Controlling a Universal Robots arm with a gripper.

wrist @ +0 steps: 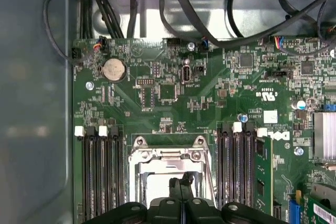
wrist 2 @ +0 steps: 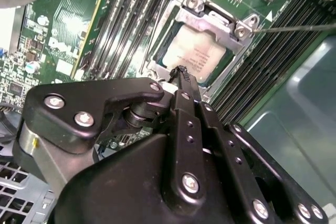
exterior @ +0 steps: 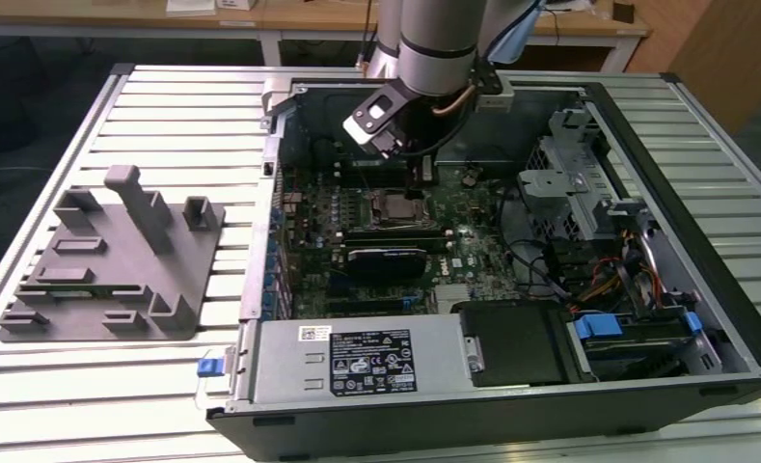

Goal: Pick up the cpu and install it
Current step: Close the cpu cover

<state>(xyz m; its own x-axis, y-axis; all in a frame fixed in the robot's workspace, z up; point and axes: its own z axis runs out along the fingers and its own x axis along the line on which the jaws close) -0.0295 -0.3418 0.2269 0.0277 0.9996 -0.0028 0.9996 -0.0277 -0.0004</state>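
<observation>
You've got the cpu [wrist 2: 202,56] seated in the socket [exterior: 398,204], just above centre in the exterior view, so placement looks done. Your gripper [wrist 2: 181,72] is pinched together on nothing, tip just over the chip. Any move must clear the metal frame [wrist 2: 215,22].

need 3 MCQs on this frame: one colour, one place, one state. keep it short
1. The fixture on the exterior view's left is: A grey; B red; C yellow.
2. The cpu lies: A on the fixture; B in the motherboard socket; C between the jaws.
3. The gripper jaws are: A wide open; B shut on the cpu; C shut, tips together.

1 A: the moulded block is plain grey.
2 B: its pale top sits framed by the socket's metal.
3 C: in the second wrist view the tips meet, while the cpu lies in the socket beyond them.
</observation>
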